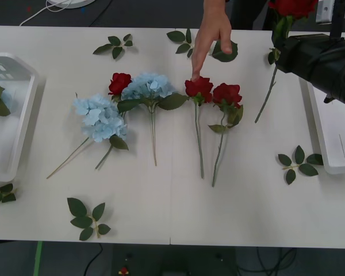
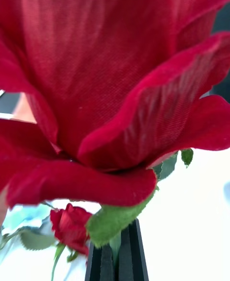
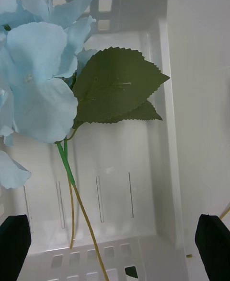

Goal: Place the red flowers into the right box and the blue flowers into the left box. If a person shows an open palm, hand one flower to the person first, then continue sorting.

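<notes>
The right tool [image 2: 117,257] is pinching a fabric red rose [image 2: 105,84] by its stem; the left tool [image 3: 115,247] is hanging wide open over a fluffy blue hydrangea [image 3: 36,79] in the slotted white left box [image 3: 163,132].

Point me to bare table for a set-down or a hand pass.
Free: the near strip between the leaf sprig and the sprig beside the right box, below the rose stems. Crowded: mid-table, blue flowers and roses, with a person's hand pointing in.
</notes>
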